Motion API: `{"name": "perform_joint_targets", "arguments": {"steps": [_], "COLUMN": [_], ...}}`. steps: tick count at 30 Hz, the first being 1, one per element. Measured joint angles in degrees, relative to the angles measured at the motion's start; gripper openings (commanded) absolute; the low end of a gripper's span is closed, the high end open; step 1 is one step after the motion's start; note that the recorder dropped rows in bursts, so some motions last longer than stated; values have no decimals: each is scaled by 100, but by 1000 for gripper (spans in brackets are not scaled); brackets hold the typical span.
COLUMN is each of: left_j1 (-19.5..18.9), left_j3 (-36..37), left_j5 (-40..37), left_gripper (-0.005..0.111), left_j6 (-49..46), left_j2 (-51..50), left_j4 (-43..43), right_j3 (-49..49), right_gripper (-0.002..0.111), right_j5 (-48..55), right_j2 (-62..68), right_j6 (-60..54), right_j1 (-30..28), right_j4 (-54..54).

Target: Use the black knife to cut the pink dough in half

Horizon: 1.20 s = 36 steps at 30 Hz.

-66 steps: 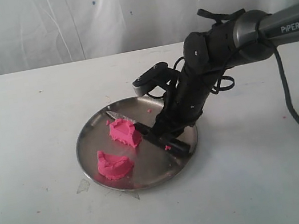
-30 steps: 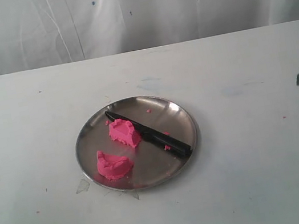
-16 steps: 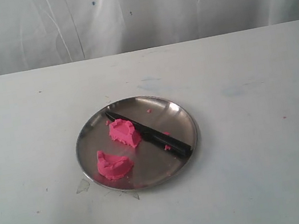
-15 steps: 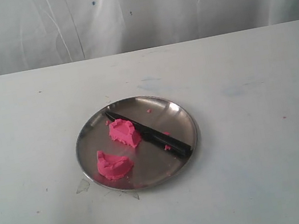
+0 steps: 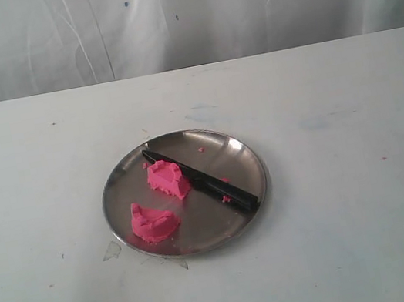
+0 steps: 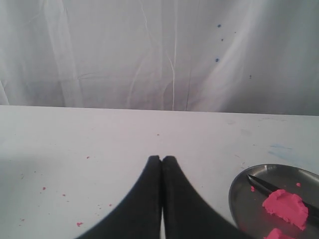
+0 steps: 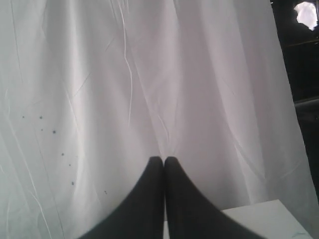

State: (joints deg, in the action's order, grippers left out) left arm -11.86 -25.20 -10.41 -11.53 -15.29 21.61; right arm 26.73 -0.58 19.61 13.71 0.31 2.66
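The pink dough lies in two chunks on the steel plate (image 5: 237,152): one chunk (image 5: 166,178) in the middle, the other (image 5: 152,223) near the plate's front left rim. The black knife (image 5: 206,184) rests flat on the plate beside the middle chunk, tip to the back left. No arm shows in the exterior view. My left gripper (image 6: 161,158) is shut and empty above the table, with the plate (image 6: 241,191), knife (image 6: 264,185) and a chunk (image 6: 285,207) off to one side. My right gripper (image 7: 164,159) is shut and empty, facing the curtain.
Tiny pink crumbs (image 5: 225,198) dot the plate and the white table (image 5: 357,233). A white curtain (image 5: 178,14) hangs behind the table's far edge. The table's right corner (image 7: 269,216) shows in the right wrist view.
The right arm, which was over the plate at the knife's handle, has pulled away to the right and left the exterior view. The knife and both dough chunks have stayed put.
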Motion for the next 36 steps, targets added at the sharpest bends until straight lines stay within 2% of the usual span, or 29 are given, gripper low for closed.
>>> {"name": "perform_joint_targets", "arguments": {"steps": [8, 12, 16, 21, 24, 28, 31, 36], "left_j1": [0, 0, 0, 0, 0, 0, 0, 0], "left_j3": [0, 0, 0, 0, 0, 0, 0, 0], "left_j5": [-14, -14, -14, -14, -46, -69, -69, -83], "left_gripper": [0, 0, 0, 0, 0, 0, 0, 0], "left_j6": [0, 0, 0, 0, 0, 0, 0, 0], "left_j2": [0, 0, 0, 11, 31, 31, 31, 31], "left_j4": [0, 0, 0, 0, -11, -11, -11, -11], "right_j3": [0, -48, -840, -2200, -2603, -2639, -2669, -2668], "right_gripper": [0, 0, 0, 0, 0, 0, 0, 0], "right_j5": [58, 243, -250, -415, 13, 1335, 1883, 1996], "right_j2": [-158, -410, -984, -1882, -1925, -1925, -1925, -1925], "right_j6": [-29, -626, -1063, -905, -312, 19, -305, -999], "right_j1": [25, 25, 25, -138, -185, -185, -190, -190], "right_j4": [0, 24, 36, 27, 388, 571, 601, 144]}}
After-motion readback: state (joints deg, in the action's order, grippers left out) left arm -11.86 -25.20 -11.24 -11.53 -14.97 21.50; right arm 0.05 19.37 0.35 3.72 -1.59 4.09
